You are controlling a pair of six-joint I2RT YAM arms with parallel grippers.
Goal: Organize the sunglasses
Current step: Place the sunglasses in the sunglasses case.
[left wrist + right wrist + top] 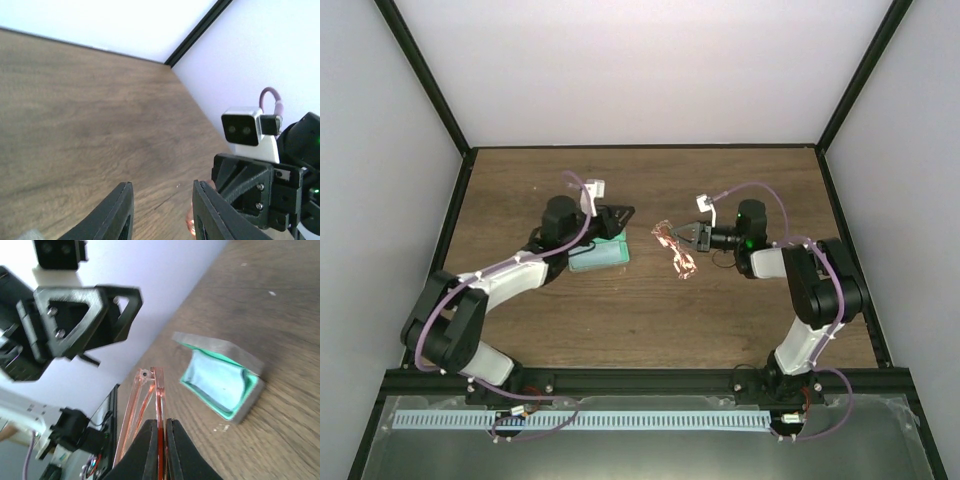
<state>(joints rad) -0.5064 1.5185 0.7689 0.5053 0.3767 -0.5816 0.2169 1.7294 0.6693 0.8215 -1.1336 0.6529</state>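
Observation:
The sunglasses (pixel 676 254), thin and red-framed, hang folded above the table, pinched by the frame in my right gripper (pixel 678 237). In the right wrist view the sunglasses (pixel 159 390) stick out past the shut gripper (pixel 160 432). The grey case (pixel 598 256) lies open to their left, with its green lining and a pale blue cloth (pixel 219 381) inside. My left gripper (pixel 620 220) hovers over the case's far right corner. Its jaws stand open (pixel 162 212) with only bare wood between them. A reddish bit of the sunglasses (pixel 189 223) shows beside the right finger (pixel 210 212).
The two grippers face each other closely at mid-table; the right gripper's body (pixel 255 192) fills the left wrist view's lower right. Black frame posts and white walls enclose the wooden table (pixel 650 320).

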